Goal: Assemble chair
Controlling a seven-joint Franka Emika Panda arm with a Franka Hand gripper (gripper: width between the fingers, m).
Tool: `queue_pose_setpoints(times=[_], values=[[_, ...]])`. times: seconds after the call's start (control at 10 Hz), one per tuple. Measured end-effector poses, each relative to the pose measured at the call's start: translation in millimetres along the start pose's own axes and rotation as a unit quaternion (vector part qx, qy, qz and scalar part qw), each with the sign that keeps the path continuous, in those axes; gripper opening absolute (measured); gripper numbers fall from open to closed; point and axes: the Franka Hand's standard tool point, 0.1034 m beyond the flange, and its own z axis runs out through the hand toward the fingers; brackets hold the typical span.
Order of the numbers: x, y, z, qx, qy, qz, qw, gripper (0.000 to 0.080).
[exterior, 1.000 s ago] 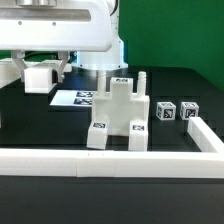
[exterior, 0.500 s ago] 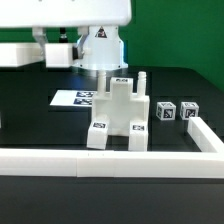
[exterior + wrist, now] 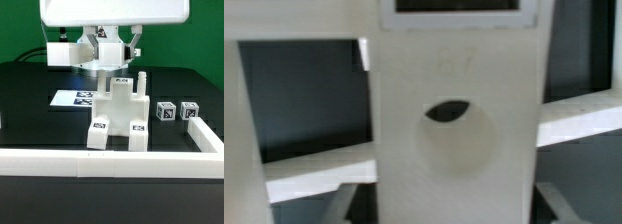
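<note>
In the wrist view a matte white chair part [image 3: 455, 150] with an oval hole and a black-and-white tag fills the middle. My gripper [image 3: 455, 208] is shut on it, a grey finger [image 3: 356, 203] on each side. In the exterior view the gripper [image 3: 110, 58] hangs just above and behind the partly built chair [image 3: 118, 118]. That chair is a blocky white stepped piece with tags, standing on the black table against the front rail. The held part is hard to tell from the arm in this view.
Two small tagged white blocks [image 3: 165, 110] [image 3: 187, 112] lie to the exterior view's right of the chair. A thin white peg [image 3: 143, 82] sticks up from its top right corner. The marker board [image 3: 78, 98] lies at the back left. A low white border rail [image 3: 110, 158] runs along the front and right.
The arm has swung from the exterior view's left to the middle, over the standing chair piece, carrying the held part. The parts on the table have not moved.
</note>
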Motion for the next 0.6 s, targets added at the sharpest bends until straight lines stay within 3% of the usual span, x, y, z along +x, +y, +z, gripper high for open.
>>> queue_pose_setpoints(times=[0.3, 0.4, 0.6], values=[[-2.5, -2.1, 2.9, -0.004, -0.003, -0.007, 1.0, 0.0285], [-9.2, -14.1, 6.2, -0.014, -0.008, -0.04, 0.999, 0.0285], [-15.6, -27.3, 9.0, -0.018, -0.017, -0.045, 0.999, 0.0285]])
